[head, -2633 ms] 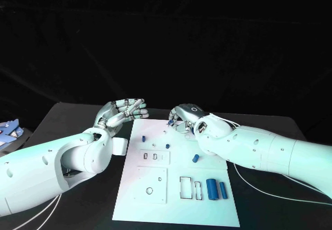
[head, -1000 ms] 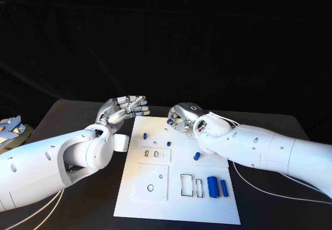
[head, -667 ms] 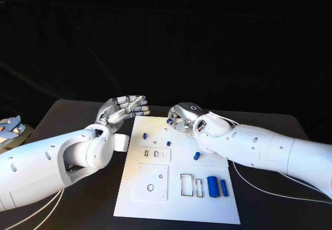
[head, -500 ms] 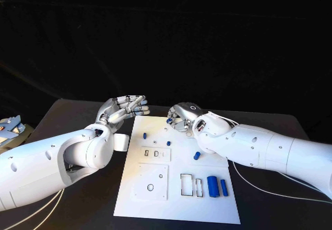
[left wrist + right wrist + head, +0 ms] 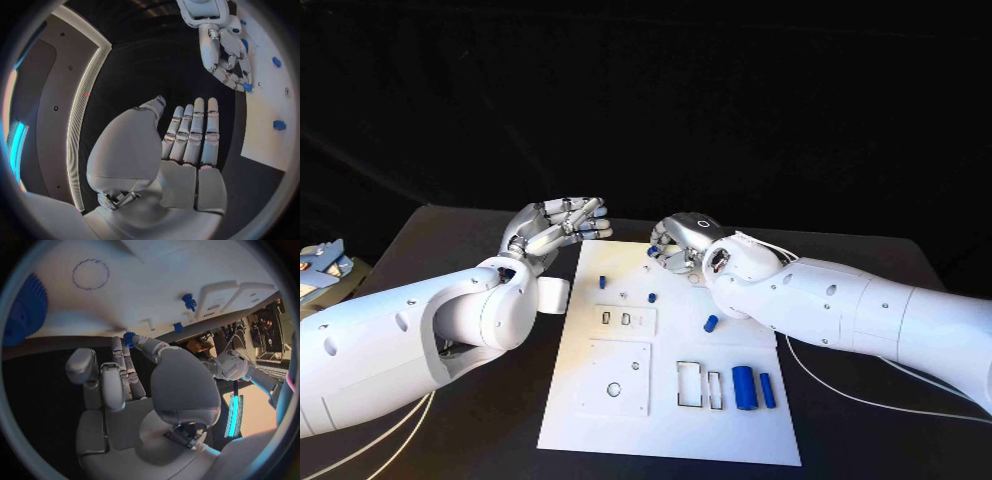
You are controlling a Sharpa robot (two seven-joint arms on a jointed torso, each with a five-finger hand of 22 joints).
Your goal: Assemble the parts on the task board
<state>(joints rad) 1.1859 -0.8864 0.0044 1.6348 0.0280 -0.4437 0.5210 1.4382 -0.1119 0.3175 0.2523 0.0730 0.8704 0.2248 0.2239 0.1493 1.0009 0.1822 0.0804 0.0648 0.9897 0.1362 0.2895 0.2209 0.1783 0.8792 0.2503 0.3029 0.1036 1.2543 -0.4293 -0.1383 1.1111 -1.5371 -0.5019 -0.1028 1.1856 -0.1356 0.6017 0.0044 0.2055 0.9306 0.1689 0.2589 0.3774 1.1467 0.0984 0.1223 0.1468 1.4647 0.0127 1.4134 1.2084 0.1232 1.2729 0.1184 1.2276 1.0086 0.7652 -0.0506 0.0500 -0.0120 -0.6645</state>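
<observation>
Board middle point(image 5: 620, 375) open — right hand point(image 5: 687, 243), left hand point(image 5: 560, 226) flank far end.

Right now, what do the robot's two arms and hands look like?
Both arms are glossy white with rounded shells and small dark screw dots. The left hand and right hand are silver metal with segmented fingers and smooth grey palm pads. The right hand has a white ring on its back, and thin white cables trail from the right arm.

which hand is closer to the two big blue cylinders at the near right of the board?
Right. The right hand is at the board's far edge, same side as the blue cylinders; the left hand hovers off the far left corner.
</observation>
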